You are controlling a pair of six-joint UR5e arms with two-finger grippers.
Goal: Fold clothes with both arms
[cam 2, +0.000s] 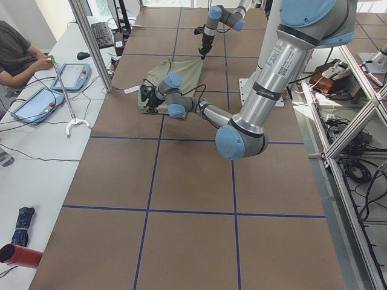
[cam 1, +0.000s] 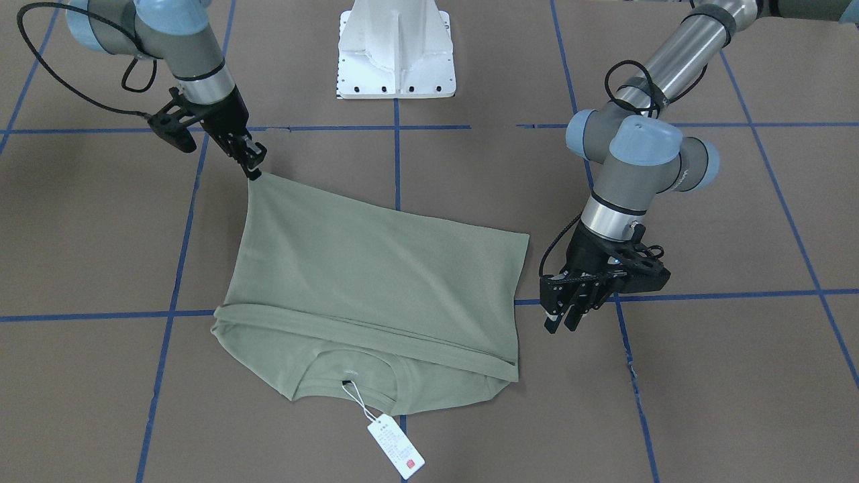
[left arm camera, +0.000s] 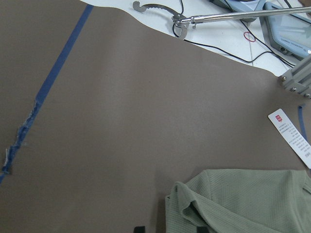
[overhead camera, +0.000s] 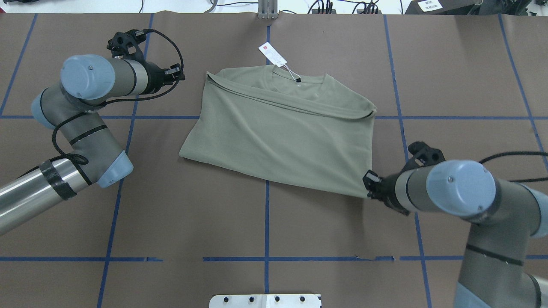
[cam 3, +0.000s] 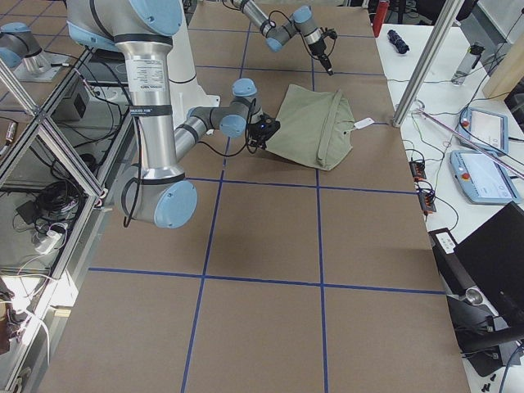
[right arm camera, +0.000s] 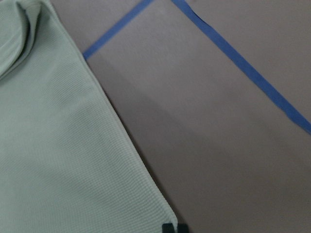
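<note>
Overhead sits behind the robot, looking forward and down; the front view faces back at it, steeply. Both centre the shirt (overhead camera: 278,132). Side cameras watch from far off along the counter (cam 2: 181,181). Wrist cameras ride very close, probably just above its edges.

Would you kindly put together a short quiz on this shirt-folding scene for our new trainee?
1. True or false: the left end effector is clamped on the shirt.
2. Which part of the shirt does the right end effector pinch? A) the neckline B) a corner C) a sleeve
3. Fill in the blank: the mark on the white tag is ____.

Key
1. False: the left end effector is open, beside the shirt and not touching it.
2. B
3. red
</note>
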